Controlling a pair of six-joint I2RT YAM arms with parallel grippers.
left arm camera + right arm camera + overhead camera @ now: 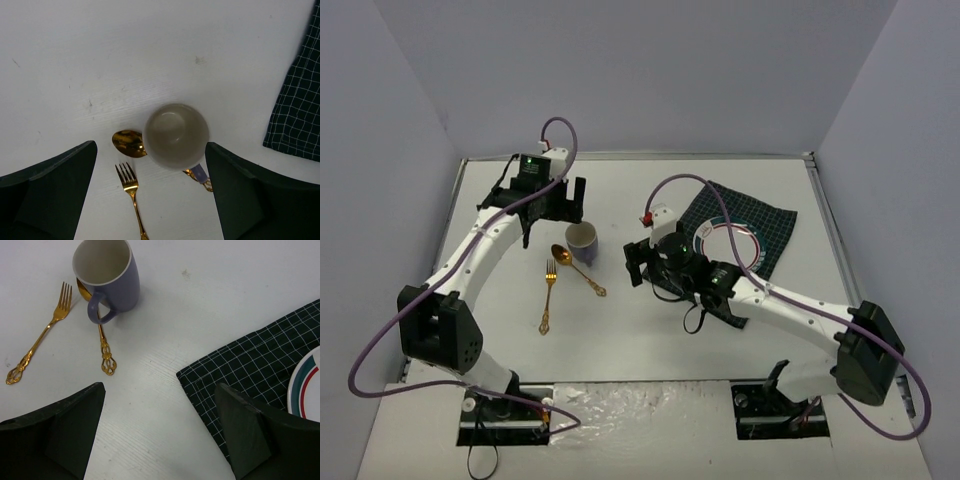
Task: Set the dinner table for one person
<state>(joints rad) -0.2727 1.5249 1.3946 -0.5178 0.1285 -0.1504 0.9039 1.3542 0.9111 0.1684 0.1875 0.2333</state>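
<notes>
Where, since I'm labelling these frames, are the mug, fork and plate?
mug (122, 287), right wrist view, purple side wall.
fork (37, 342), right wrist view, middle of handle.
plate (306, 390), right wrist view, striped rim.

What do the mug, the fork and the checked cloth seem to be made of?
Mug: probably glazed ceramic; smooth purple outside, glossy off-white inside. Fork: apparently metal with shiny gold finish; it glints, ornate handle. Cloth: woven fabric, matte; dark green with thin white grid.
</notes>
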